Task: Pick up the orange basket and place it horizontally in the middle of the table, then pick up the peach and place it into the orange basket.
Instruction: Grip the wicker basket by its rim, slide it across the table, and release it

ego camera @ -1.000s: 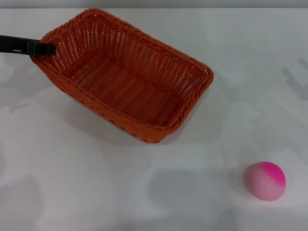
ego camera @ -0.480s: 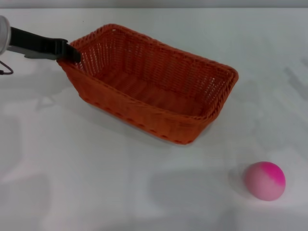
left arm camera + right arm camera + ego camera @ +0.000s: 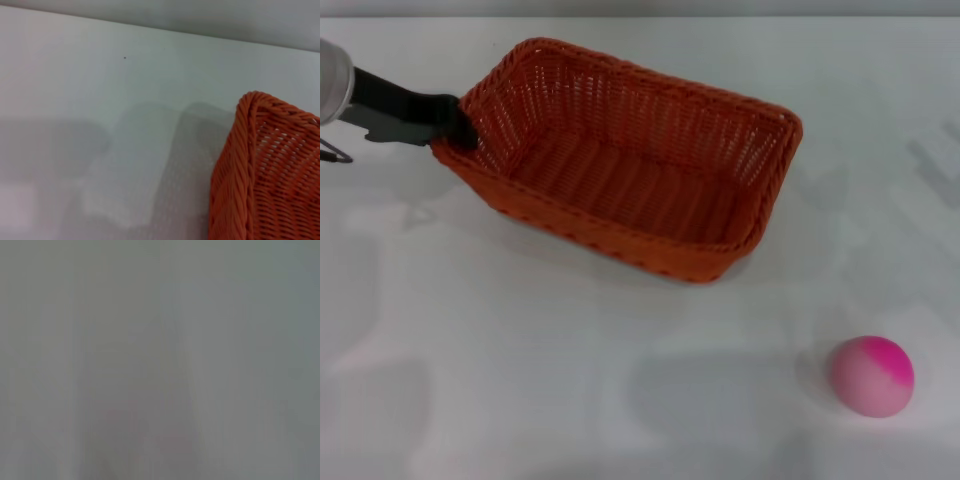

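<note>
The orange basket (image 3: pixel 625 160) lies slantwise on the white table (image 3: pixel 520 380), its long side running from upper left to lower right. My left gripper (image 3: pixel 458 128) comes in from the left edge and is shut on the basket's left rim corner. In the left wrist view only a corner of the orange basket (image 3: pixel 270 170) shows above the table. The peach (image 3: pixel 872 375), pale pink with a magenta patch, rests near the front right of the table, well apart from the basket. My right gripper is out of view.
The table's far edge (image 3: pixel 640 14) runs along the top of the head view. The right wrist view shows only a plain grey surface.
The left gripper has carried the basket to the right and turned it toward level, then set it lower on the table. The peach has not moved.
</note>
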Controlling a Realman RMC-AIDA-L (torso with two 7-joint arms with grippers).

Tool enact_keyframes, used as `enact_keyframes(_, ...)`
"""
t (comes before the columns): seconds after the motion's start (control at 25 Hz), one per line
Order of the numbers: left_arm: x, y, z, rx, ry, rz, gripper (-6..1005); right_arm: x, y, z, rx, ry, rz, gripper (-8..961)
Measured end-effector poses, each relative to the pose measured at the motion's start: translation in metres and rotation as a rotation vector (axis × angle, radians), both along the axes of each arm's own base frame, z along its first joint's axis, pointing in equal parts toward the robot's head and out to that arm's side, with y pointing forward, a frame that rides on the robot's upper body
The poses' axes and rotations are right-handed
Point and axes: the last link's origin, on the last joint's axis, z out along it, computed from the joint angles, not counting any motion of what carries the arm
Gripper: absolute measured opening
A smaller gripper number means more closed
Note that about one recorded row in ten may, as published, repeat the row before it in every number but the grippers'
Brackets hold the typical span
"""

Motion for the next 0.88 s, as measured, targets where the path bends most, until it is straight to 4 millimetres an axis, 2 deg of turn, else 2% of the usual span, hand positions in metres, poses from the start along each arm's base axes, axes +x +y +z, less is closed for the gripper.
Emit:
enact_keyframes(0.2,0.008,0.004,-0.004,-0.011,-0.005,0.015,183,-0.001,0.001,0.001,-0.005,-0.005,0.005,645)
enact_keyframes(0.56,0.008,0.011,-0.006,0.032,0.003,0.091,182,-0.003,0.004,0.001,-0.009,-0.022,0.023,644)
enact_keyframes(0.88,0.011,0.005,-0.017,0.014,0.027,0.127,182,-0.005,0.006,0.007,0.000,-0.057,0.039,646)
